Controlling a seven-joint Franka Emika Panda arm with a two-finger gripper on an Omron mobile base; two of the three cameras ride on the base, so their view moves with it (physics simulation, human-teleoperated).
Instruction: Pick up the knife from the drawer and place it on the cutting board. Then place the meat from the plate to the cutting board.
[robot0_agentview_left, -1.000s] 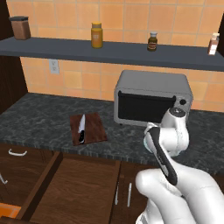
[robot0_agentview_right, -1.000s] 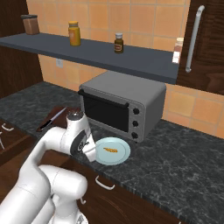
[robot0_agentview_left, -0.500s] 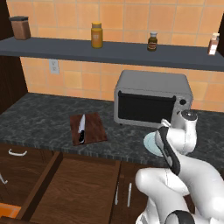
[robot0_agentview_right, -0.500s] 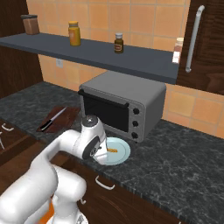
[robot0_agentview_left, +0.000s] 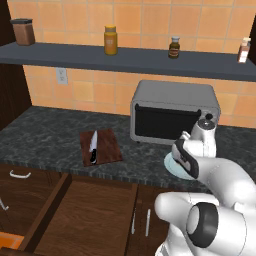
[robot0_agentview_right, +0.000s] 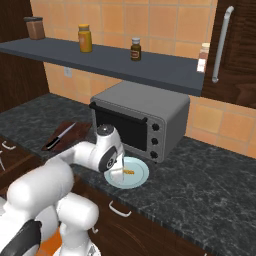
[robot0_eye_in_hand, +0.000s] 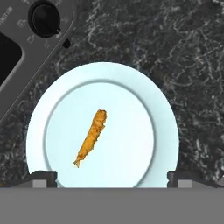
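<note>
Meat (robot0_eye_in_hand: 91, 138) is the thing to grab now, a thin orange strip lying near the middle of the plate (robot0_eye_in_hand: 144, 96), which sits on the counter (robot0_agentview_right: 210, 185) just in front of the toaster oven (robot0_agentview_right: 145, 117). Knife (robot0_agentview_left: 93, 146) is already lying on the board (robot0_agentview_left: 107, 147), so I'd say that half is done. Gripper (robot0_eye_in_hand: 111, 175) hangs right above the plate with jaws spread wide and nothing in them, presumably lined up to drop down on the strip.

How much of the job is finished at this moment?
Done: the knife lies on the cutting board. In hand: the open gripper hovers over the meat on the plate, holding nothing. Left: grasping the meat and moving it to the board.
</note>
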